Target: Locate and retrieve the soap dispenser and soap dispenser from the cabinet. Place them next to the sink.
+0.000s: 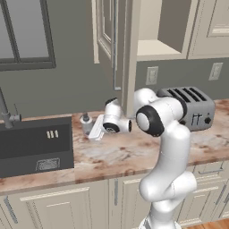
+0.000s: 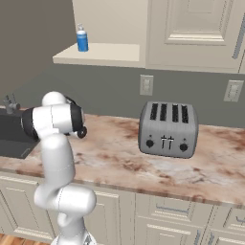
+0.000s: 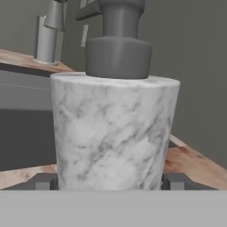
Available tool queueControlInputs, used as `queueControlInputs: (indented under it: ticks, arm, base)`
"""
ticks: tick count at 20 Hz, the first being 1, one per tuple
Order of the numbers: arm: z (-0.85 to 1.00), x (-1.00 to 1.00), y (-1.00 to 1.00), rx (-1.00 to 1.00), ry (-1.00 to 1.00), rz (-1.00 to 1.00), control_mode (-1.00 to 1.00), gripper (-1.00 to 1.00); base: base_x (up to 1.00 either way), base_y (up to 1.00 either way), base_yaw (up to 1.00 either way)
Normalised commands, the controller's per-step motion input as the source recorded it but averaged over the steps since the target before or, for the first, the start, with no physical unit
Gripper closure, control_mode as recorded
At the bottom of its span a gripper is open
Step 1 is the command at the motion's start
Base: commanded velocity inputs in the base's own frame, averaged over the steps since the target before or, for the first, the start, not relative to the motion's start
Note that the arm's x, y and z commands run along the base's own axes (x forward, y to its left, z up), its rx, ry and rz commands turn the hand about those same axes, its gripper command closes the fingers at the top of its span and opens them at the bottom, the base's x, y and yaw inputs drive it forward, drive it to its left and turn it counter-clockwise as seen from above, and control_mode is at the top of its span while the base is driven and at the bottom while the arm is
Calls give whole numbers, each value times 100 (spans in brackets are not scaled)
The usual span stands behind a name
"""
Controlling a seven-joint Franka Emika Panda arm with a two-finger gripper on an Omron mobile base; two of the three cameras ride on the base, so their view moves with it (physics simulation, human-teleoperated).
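1. A marbled brown counter (image 1: 134,152) is seen running across both base views, with low cream cabinets (image 1: 58,205) set beneath it.
2. The tall beige wall cabinet (image 1: 134,27) is mounted above the counter; its panelled door (image 1: 107,40) is swung open and a plain beige shelf (image 2: 110,53) is exposed.
3. The dark grey sink (image 1: 36,145) is sunk into the counter at the left of the left base view, and a thin grey faucet (image 1: 6,114) is fixed behind it.
4. A silver four-slot toaster (image 2: 167,129) is placed on the counter to the right of the arm, well apart from the sink.
5. The gripper (image 1: 94,129) is held low over the counter, just right of the sink. In the hand view its two dark fingertips (image 3: 44,181) are seen at either side of the base of the grey dispenser. Whether the bottle is actually pressed by them cannot be told from the pictures, so its state is left undecided.
6. The pale grey soap dispenser (image 3: 113,128), marbled and topped by a dark pump, is stood upright on the counter beside the sink, between the fingertips.
7. The bright blue soap dispenser (image 2: 82,39) with a white pump is stood upright on the cabinet shelf, near its left end, set back from the front edge.
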Motion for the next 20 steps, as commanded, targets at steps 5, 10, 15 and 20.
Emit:
queueControlInputs:
  ticks: [5, 10, 15, 20]
  arm:
    - [-19, 6, 7, 0, 0, 0, -100, -100]
    - [-14, 5, 3, 0, 0, 0, -100, -100]
    - [-13, 5, 0, 0, 0, 0, -100, -100]
    - [-3, 0, -1, 0, -3, 1, -100, -100]
  base:
    - [0, 0, 0]
    - [0, 0, 0]
    - [0, 0, 0]
    - [0, 0, 0]
